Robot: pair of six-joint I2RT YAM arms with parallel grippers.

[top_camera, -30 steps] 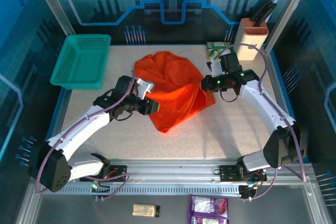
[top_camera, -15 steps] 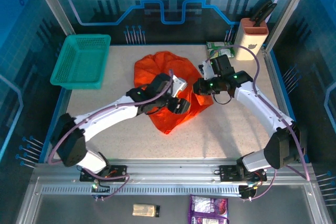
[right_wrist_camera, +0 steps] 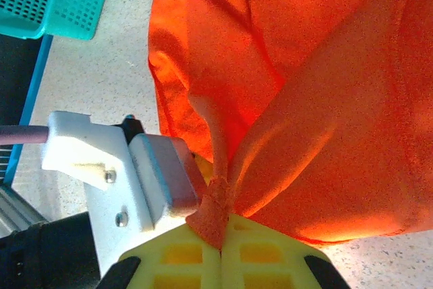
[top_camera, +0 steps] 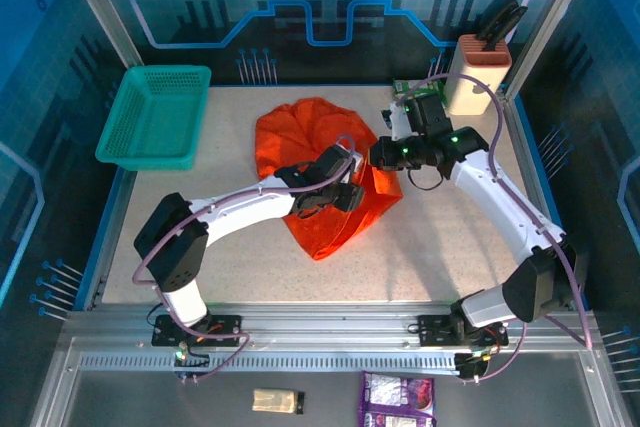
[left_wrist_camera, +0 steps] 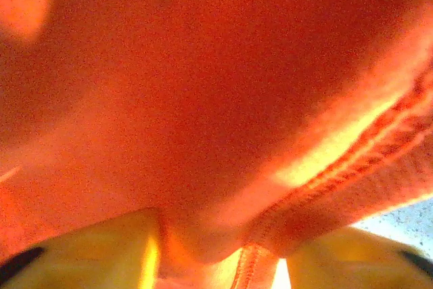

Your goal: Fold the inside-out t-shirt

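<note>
**Fig.** Right claw (right_wrist_camera: pixel 220 238) is pressed together on a ridge of the inside-out t-shirt (top_camera: pixel 310 147), which lies bunched on the bench (top_camera: pixel 400 257) beneath both claws. Left claw (left_wrist_camera: pixel 216 265) straddles a hem, but its grip cannot be told. Risks: the thin cloth may slip free, or the adjacent claws may collide.

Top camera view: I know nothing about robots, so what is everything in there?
t-shirt: one, orange-red, crumpled mid-table
basket: one, teal mesh, table's far-left corner
block with dark handles: one, cream with brown top, far-right corner
green packet: one, green, beside that block
table: one, speckled beige, under all these
tan packet: one, tan, below the near rail
purple packet: one, purple, right of the tan one
left gripper: one, dark, pushed into the t-shirt
right gripper: one, yellow-fingered, shut on a pinch of t-shirt
</note>
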